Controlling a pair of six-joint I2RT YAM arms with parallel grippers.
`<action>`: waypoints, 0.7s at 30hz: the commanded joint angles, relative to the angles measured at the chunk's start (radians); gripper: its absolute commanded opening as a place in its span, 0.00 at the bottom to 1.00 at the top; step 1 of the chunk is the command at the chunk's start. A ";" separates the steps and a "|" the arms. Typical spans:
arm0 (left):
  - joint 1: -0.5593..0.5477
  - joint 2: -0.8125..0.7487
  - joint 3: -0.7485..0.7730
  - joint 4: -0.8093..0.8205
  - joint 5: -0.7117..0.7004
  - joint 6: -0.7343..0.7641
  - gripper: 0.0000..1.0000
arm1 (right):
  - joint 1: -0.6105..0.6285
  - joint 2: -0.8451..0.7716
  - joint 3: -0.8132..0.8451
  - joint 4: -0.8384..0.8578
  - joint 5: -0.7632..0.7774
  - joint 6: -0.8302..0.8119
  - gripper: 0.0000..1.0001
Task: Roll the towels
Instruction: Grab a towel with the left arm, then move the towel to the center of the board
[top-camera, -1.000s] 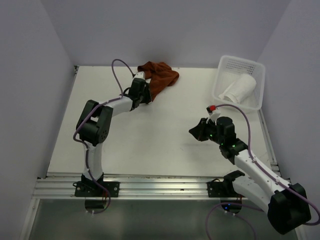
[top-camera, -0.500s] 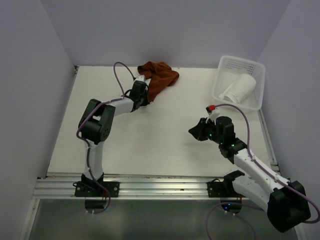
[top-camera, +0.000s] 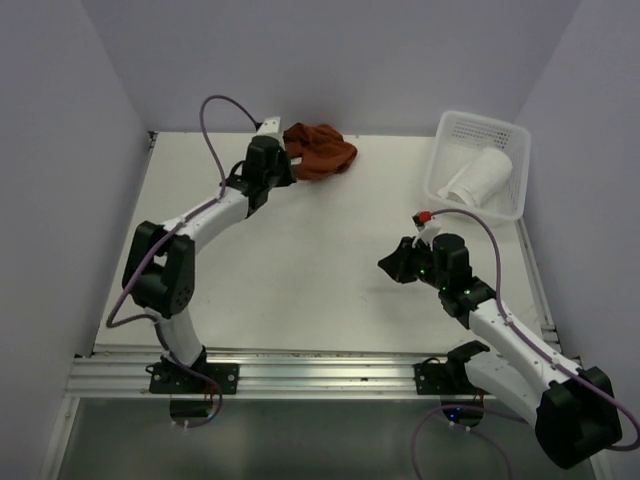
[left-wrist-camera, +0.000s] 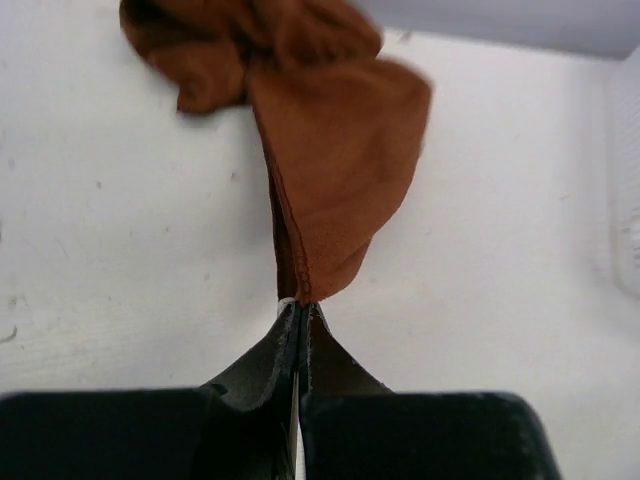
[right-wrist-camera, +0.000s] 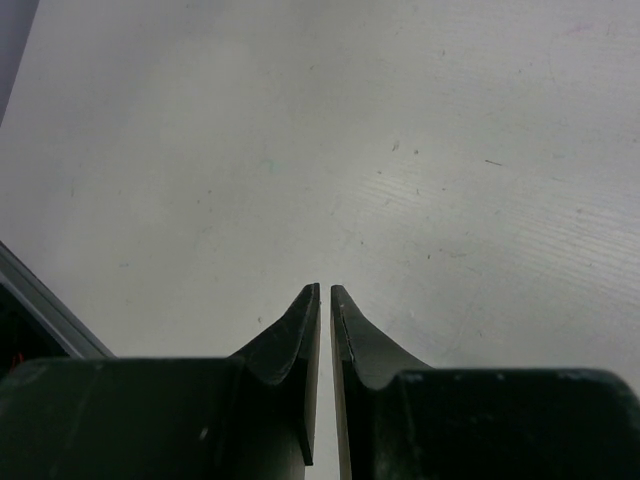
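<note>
The rust-brown towel (top-camera: 322, 150) lies crumpled at the back of the table, near the middle. My left gripper (top-camera: 287, 152) is at its left side, shut on a hemmed edge. In the left wrist view a fold of the brown towel (left-wrist-camera: 335, 160) runs from the heap down into the closed left gripper (left-wrist-camera: 300, 306). The white towel (top-camera: 478, 177) lies rolled inside the basket. My right gripper (top-camera: 392, 264) hovers over bare table at the right. In its wrist view the right gripper (right-wrist-camera: 325, 290) shows only a thin slit and holds nothing.
A white perforated basket (top-camera: 481, 122) stands at the back right corner. The side walls stand close to the table's left and right edges. An aluminium rail (top-camera: 300, 365) runs along the near edge, by the arm bases.
My left gripper has closed on the brown towel's edge, and the left arm has lifted it straight up. The towel's trailing part has drawn in toward the heap. The right arm stays still.
</note>
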 joint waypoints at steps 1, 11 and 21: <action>-0.027 -0.241 0.014 0.011 0.019 0.061 0.00 | 0.003 -0.052 0.026 -0.024 -0.012 -0.015 0.13; -0.171 -0.615 0.083 -0.140 0.104 0.156 0.00 | 0.019 -0.139 0.039 -0.144 -0.012 0.055 0.30; -0.196 -1.066 -0.075 -0.417 -0.099 0.064 0.00 | 0.035 -0.044 0.084 -0.188 0.017 0.077 0.51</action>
